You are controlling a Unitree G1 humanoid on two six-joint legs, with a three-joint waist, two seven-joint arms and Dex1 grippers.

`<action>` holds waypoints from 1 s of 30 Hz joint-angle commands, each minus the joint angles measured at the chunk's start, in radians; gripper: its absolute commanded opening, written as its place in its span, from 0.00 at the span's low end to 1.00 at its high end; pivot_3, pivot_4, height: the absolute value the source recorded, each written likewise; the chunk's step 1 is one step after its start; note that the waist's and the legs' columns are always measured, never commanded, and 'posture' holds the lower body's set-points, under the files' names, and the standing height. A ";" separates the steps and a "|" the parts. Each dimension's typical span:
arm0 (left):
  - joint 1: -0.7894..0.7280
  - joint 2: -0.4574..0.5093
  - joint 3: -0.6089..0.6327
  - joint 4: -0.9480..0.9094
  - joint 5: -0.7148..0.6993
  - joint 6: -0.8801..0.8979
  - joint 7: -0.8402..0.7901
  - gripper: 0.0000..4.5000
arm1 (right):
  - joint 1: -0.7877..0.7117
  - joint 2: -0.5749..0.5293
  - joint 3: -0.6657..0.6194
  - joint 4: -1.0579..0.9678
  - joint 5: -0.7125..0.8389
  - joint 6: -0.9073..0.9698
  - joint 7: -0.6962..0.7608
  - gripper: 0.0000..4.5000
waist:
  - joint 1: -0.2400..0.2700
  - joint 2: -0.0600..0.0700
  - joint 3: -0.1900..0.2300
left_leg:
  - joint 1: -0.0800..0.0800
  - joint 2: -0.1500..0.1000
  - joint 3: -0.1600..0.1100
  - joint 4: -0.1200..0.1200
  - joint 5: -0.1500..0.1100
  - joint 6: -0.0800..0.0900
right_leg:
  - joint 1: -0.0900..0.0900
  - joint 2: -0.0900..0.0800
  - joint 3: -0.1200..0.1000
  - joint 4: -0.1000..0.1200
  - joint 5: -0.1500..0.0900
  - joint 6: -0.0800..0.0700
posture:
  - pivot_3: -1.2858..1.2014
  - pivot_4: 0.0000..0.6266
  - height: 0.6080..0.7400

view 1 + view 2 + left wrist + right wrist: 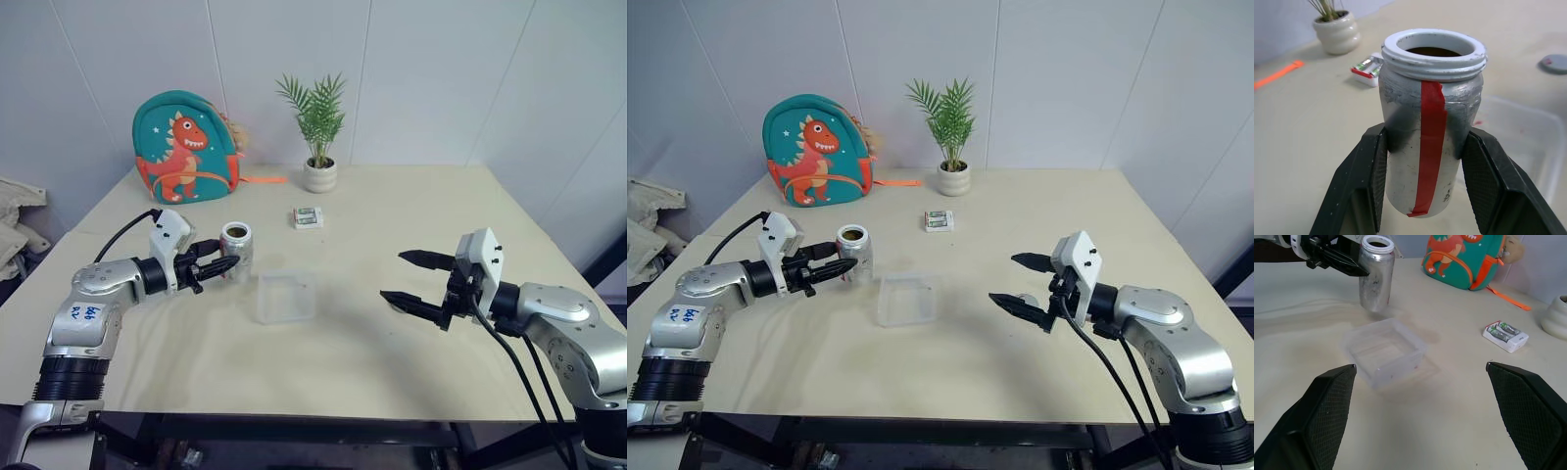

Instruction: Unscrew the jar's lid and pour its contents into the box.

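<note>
Lid (1554, 63) off and lying on tabletop (392, 323) — left hand (223, 264) pinches open jar (236, 249), right hand (416, 282) spread empty — pour into box (286, 297) not yet done.

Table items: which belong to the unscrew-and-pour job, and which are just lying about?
Job:
jar, open, in the left claw
lid, lying on the table
box
right claw, open

Lying about:
dinosaur backpack
potted plant
battery packet

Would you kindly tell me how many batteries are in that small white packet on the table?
2 are visible, lying side by side in the white packet, which sits on the table between the potted plant and the clear box. More may be hidden.
</note>
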 commanded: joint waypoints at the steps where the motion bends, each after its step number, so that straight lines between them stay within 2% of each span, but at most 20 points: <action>1: -0.031 0.007 -0.015 0.030 0.105 -0.151 0.071 0.42 | 0.035 -0.005 -0.028 -0.065 0.024 -0.001 -0.016 1.00 | 0.002 0.000 0.000 | 0.000 0.000 0.000 0.000 0.000 0.000 | 0.000 0.000 0.000 0.000 0.000 0.000 | 0.52 0.24 1.00; 9: -0.121 -0.020 -0.061 0.177 0.233 -0.324 0.173 0.42 | 0.058 -0.012 -0.030 -0.091 0.042 0.000 -0.025 1.00 | 0.001 0.000 0.000 | 0.000 0.000 0.000 0.000 -0.001 0.001 | 0.000 0.000 0.000 0.000 0.001 0.001 | 0.52 0.24 1.00; 14: -0.157 -0.060 -0.130 0.173 0.288 -0.361 0.167 0.42 | 0.030 0.028 -0.026 -0.094 0.086 -0.005 -0.024 1.00 | 0.005 0.000 0.000 | 0.000 -0.001 0.000 0.001 -0.001 0.001 | 0.000 0.000 0.000 0.000 0.002 0.002 | 0.52 0.24 1.00; 17: -0.158 -0.082 -0.154 0.163 0.292 -0.364 0.149 0.42 | 0.028 0.054 -0.003 -0.122 0.076 -0.078 0.007 1.00 | 0.003 0.000 0.000 | 0.000 -0.001 0.000 0.001 -0.001 0.001 | 0.000 0.000 0.000 0.001 0.002 0.002 | 0.52 0.24 1.00; 27: -0.198 -0.086 -0.199 0.241 0.379 -0.425 0.170 0.42 | 0.064 0.034 0.038 -0.070 0.010 -0.189 0.078 1.00 | -0.001 0.000 0.000 | 0.000 -0.001 0.000 0.003 -0.001 0.001 | 0.000 0.000 0.000 0.002 0.002 0.002 | 0.52 0.24 1.00; 30: -0.227 -0.065 -0.238 0.272 0.482 -0.521 0.235 0.42 | 0.089 0.039 0.026 -0.059 0.009 -0.195 0.072 1.00 | 0.001 0.000 0.000 | 0.000 -0.001 0.000 0.003 -0.001 0.001 | 0.001 0.000 0.000 0.002 0.002 0.003 | 0.52 0.24 1.00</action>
